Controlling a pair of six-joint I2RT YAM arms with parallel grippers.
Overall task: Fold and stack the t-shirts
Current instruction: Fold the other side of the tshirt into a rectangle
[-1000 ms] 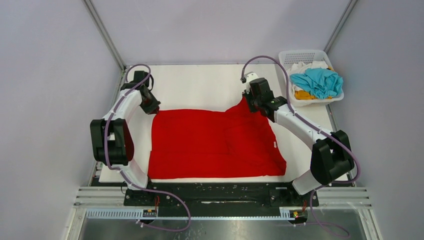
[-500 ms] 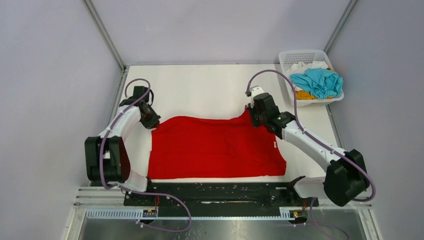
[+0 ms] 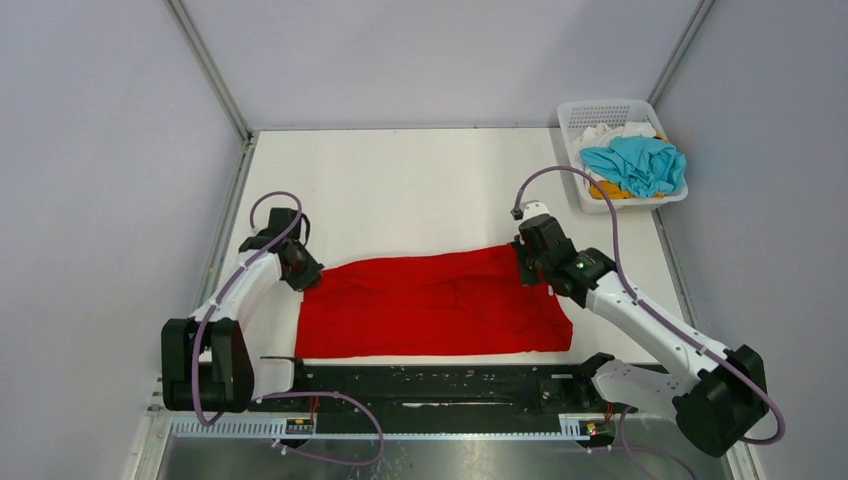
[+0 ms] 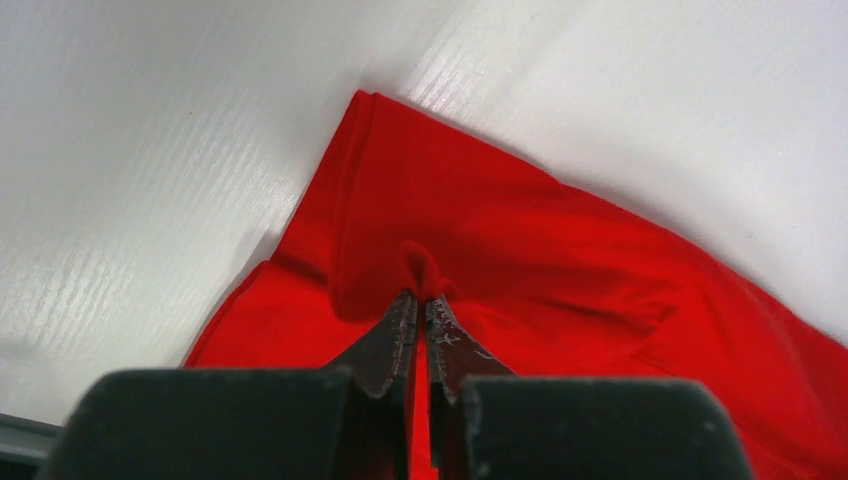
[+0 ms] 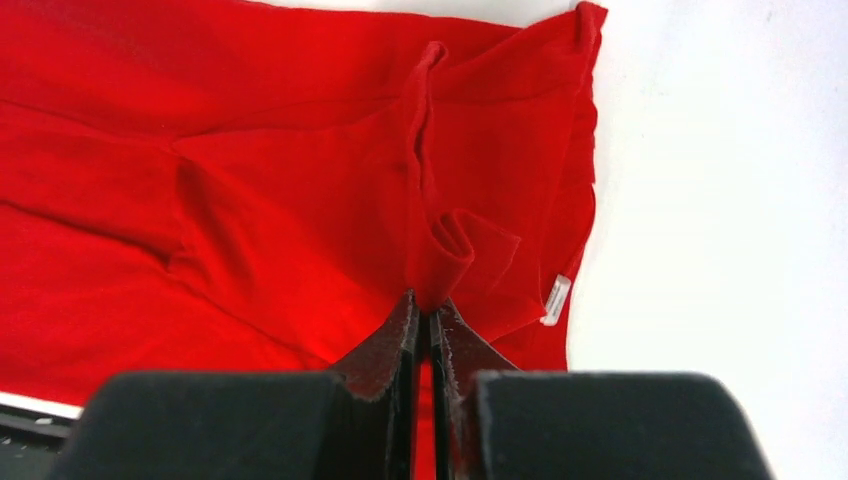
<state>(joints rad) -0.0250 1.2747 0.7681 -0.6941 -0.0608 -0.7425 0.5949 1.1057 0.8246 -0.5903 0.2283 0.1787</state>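
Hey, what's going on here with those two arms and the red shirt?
Two robot arms are folding a red t-shirt on the white table. The left tool is shut on a pinch of cloth at the shirt's far left corner, and the right tool is shut on the far right corner. The shirt lies as a wide band near the arms' bases. Other shirts, a turquoise t-shirt on top, sit in the white basket at far right.

I count one red t-shirt [image 3: 430, 305], one turquoise t-shirt [image 3: 632, 165], one orange-yellow t-shirt [image 3: 603, 189], one white t-shirt [image 3: 612, 132] and one perforated basket [image 3: 600, 103].
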